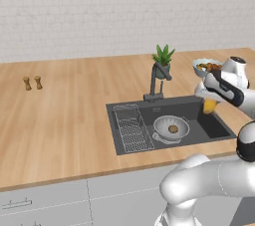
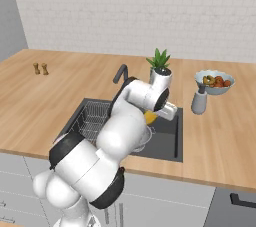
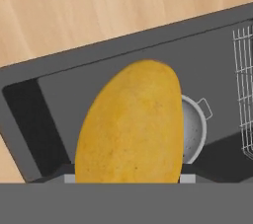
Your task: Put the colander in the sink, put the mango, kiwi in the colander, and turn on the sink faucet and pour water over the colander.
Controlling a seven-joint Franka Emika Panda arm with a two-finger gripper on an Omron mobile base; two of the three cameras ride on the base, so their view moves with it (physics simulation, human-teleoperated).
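The mango (image 3: 131, 124), yellow-orange and oval, sits clamped in the end effector (image 1: 209, 106), whose jaws stand partly apart around the fruit; in the left base view it hangs above the right end of the sink (image 1: 211, 126), clear of the basin floor. The hand view looks past the mango at the dark basin below, with the colander's rim and one small handle showing just beside the fruit. The colander (image 1: 171, 127) rests on the sink floor near the middle, and the kiwi (image 1: 173, 129), dull brown, lies inside it. A wire rack (image 1: 131, 128) occupies the sink's left part, just beside the colander. The sink faucet (image 1: 156, 83) stands behind the basin on its square base, its spout angled. A small potted plant (image 1: 163, 60) stands behind the faucet, and a pale bowl of colourful food (image 2: 214, 81) sits on the counter (image 1: 64, 120) to the right, with a grey dispenser (image 2: 199, 101) near it. Two small brown shakers (image 1: 32, 82) stand close together to the left.
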